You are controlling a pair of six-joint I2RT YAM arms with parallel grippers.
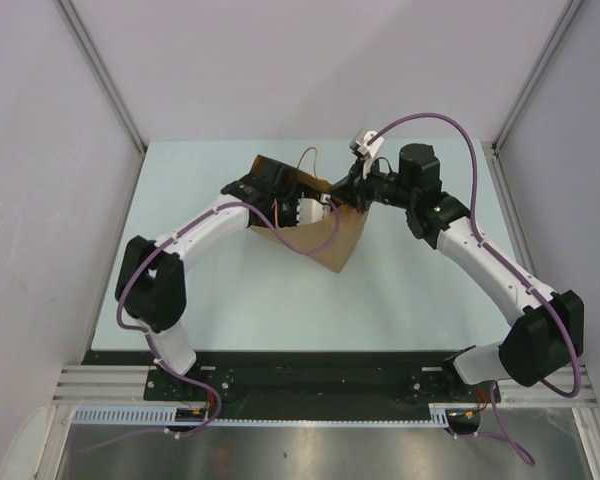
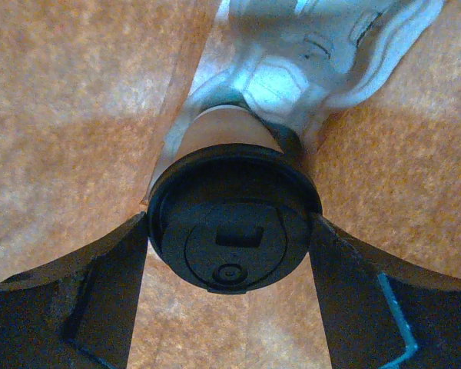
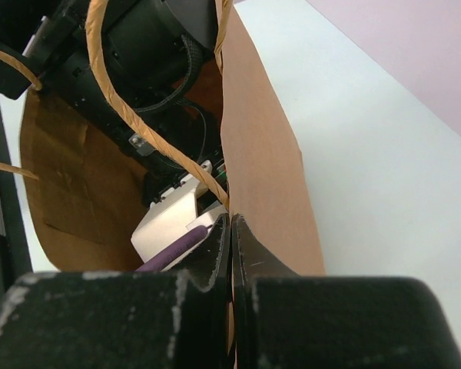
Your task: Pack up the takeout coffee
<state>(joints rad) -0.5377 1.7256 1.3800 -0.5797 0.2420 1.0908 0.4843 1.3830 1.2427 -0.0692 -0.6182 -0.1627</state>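
- A pale mint desk [image 1: 230, 300], matte and smooth, is seen from above, closed in by pale lavender walls [image 1: 280, 60] at the back and on both sides.
- Metal posts [image 1: 100, 70] are set along the seams where the walls meet.
- A black base plate [image 1: 310, 385] is bolted across the near edge, with a brushed metal sheet [image 1: 310, 450] in front of it.
- A brown paper bag [image 1: 342, 240] is placed near the middle of the desk, its mouth open.
- The left arm [image 1: 195, 235] is reached into the bag's mouth; the right arm [image 1: 490, 265] is bent in from the right.
- The cup [image 2: 232, 192] is found inside the bag with brown paper all round it. It is gripped at its black lid [image 2: 229, 246] by the left end effector [image 2: 229, 227], one finger against each side.
- A pale moulded shape [image 2: 307, 54] is seen beyond the cup; what it is cannot be told.
- The right end effector [image 3: 230, 254] is closed narrow on the bag's upper edge, the paper pinched between its fingers.
- A tan twine handle [image 3: 138, 131] is draped across the bag's opening.
- Purple cables [image 1: 450, 125] are looped over both arms.
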